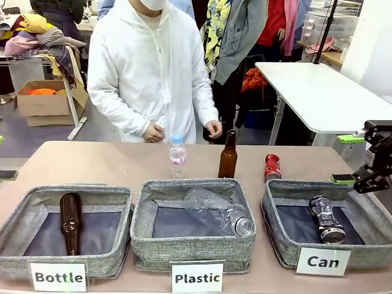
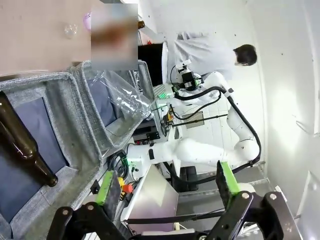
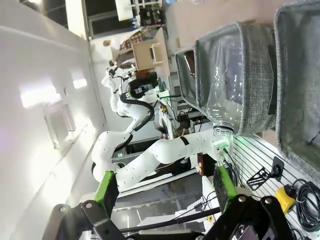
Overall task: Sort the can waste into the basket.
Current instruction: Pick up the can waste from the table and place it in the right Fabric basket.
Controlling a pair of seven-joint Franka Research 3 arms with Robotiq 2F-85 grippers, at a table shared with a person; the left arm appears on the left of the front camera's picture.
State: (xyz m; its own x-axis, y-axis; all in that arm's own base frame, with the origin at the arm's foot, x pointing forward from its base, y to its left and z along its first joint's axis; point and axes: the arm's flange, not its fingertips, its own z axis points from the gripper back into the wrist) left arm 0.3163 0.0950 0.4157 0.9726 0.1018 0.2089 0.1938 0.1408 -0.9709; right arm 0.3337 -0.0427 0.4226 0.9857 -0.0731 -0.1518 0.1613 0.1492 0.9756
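So the black-grey can [image 1: 326, 218] lies in the Can basket [image 1: 367, 257] at the counter [image 1: 110, 162] right front corner, red can [image 1: 272, 166] on its side just behind it (unsorted, prob. next), hence right gripper [image 1: 346, 158] wide & empty nearby; left gripper [image 2: 167, 182] likewise.

Lower right in the front view, a grey woven basket [image 1: 370, 256] with a white label [image 1: 323, 261] holds a black-and-grey can [image 1: 326, 218]; above it, a red can [image 1: 272, 166], possibly white-marked.

Black-and-grey can [image 1: 326, 218] and red can [image 1: 272, 166] look shiny metal; basket [image 1: 283, 242], rough woven cloth.
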